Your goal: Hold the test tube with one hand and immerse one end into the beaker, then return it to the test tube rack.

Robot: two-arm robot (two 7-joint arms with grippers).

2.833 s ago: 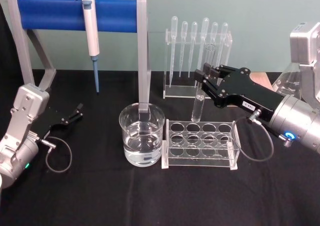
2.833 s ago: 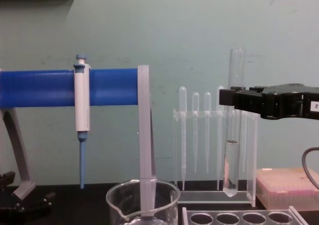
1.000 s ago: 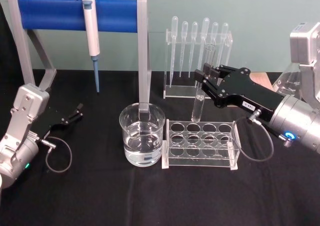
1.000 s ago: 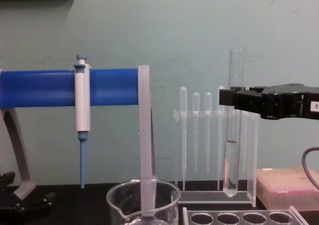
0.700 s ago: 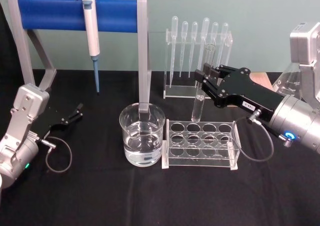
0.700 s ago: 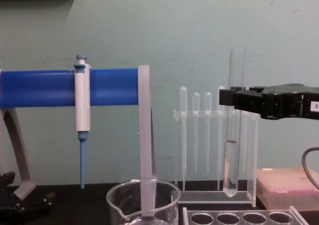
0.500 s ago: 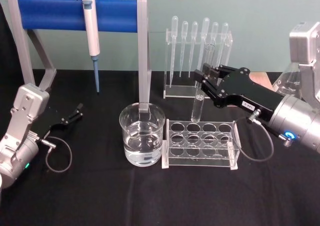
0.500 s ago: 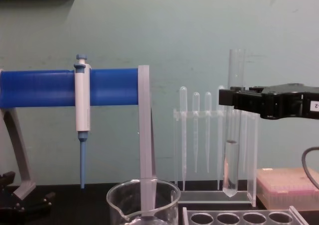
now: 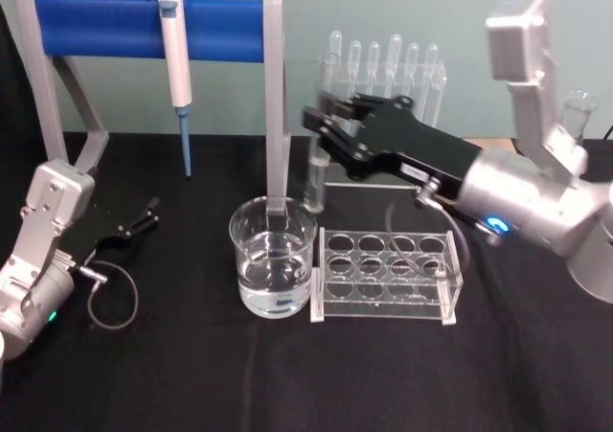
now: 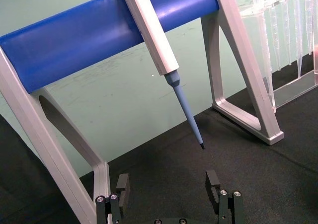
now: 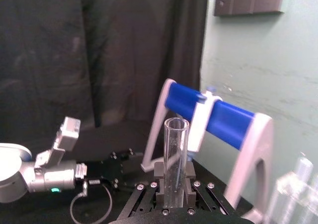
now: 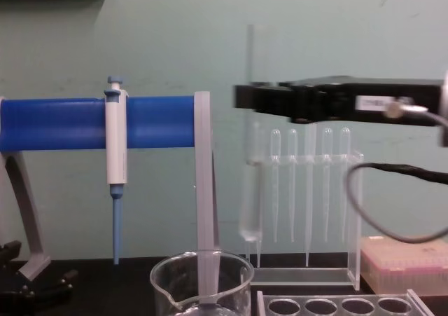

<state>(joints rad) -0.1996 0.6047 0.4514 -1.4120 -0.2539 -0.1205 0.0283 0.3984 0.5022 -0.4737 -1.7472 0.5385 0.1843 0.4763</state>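
While the right claw [image 9: 321,125] is clenched on the upper part of the test tube [image 9: 314,178], the tube hangs upright beneath it. Its round end points down and its open rim stands above the jaws. In the chest view the claw [image 12: 245,97] holds the tube [image 12: 250,190] in the air. The tube's lower end is just above the beaker [image 12: 203,281], over the part of the rim nearest the claw, and has not entered it. The right wrist view shows the tube [image 11: 176,149] seated squarely between the jaws.

The beaker [image 9: 244,269], partly filled with water, stands below the claw's tip and a little to its left. The rack [image 9: 383,309] lies below the claw on its wrist side, touching or just beside the beaker, with every visible hole vacant. The left claw [image 9: 148,212] rests released on the dark surface [image 9: 192,375], well apart from the work.

Progress, as judged: the tube is lifted and almost over the beaker. The dip and the return to the rack remain.
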